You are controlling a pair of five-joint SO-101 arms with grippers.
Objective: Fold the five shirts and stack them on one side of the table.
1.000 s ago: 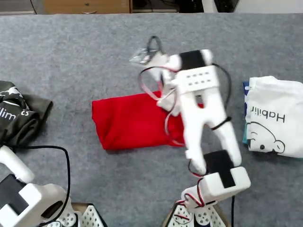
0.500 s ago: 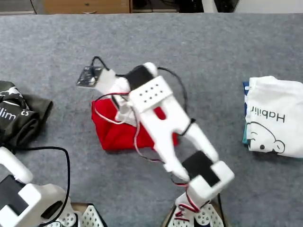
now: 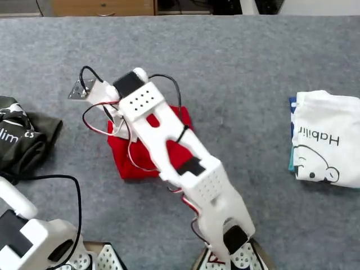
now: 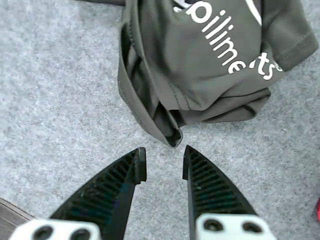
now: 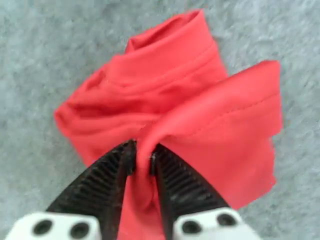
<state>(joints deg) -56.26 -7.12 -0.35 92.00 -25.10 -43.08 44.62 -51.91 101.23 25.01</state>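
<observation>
Two grippers, each by a shirt. R gripper (image 5: 141,150): jaws squeezed nearly together, pinching a raised fold of the red shirt (image 5: 200,125), cloth bunched betw. the black ribbed fingers (image 5: 100,185). Rest of the red shirt spreads beyond the tips, crumpled, one hemmed flap over another, on the grey table (image 3: 253,67). High view: right arm (image 3: 169,140) stretches diag. across it, wrist over its far-left corner; shirt sits approx. mid-table. L gripper (image 4: 164,162): jaws apart, nothing betw. them, tips just short of the folded edge of the dark shirt (image 4: 200,65) w/ white lettering, not touching. Dark shirt lies at table's left edge, well apart from the red one. White shirt (image 3: 326,138) lies folded at the right edge, atop a blue-teal cloth (image 3: 291,135).
</observation>
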